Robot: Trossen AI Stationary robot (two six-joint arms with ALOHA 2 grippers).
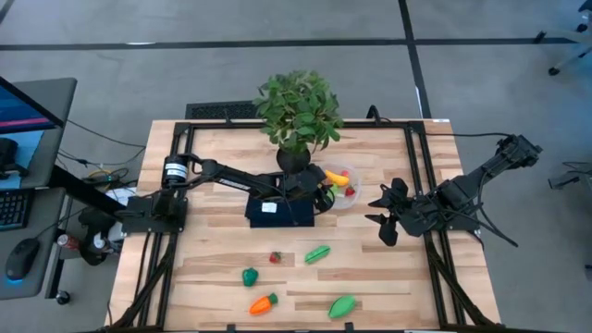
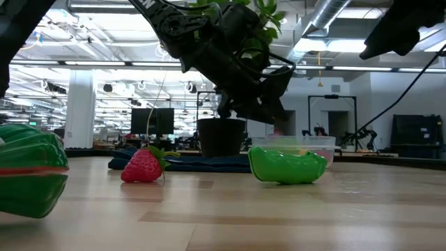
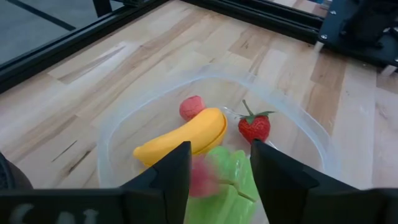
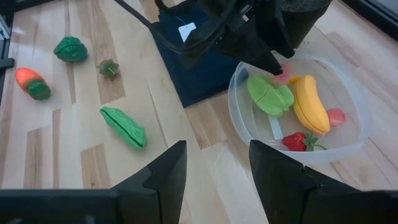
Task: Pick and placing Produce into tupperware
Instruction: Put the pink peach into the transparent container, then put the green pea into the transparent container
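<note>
Fingers of the left gripper stand apart, hanging just over the rim of the clear tupperware, nothing clamped between them; in the left wrist view the two dark fingers frame a green piece lying below them in the bowl. Right gripper waits off to the right side of the worktop, fingers spread, nothing held, aimed at the tupperware from the side.

Tupperware sits near the middle of the worktop, just right of the dark blue mat and right beside the potted plant. Inside it: yellow banana, green piece touching the banana, strawberry near the front wall, a pinkish-red piece on the far side of the banana, and another small pink bit under the left fingertips, too hidden to tell what it is.

Loose produce on the front part of the worktop, well apart from the bowl: green pea pod, small strawberry, dark green piece, orange carrot with green top, light green piece. Low view shows the loose strawberry and pea pod close up, bowl behind them.
</note>
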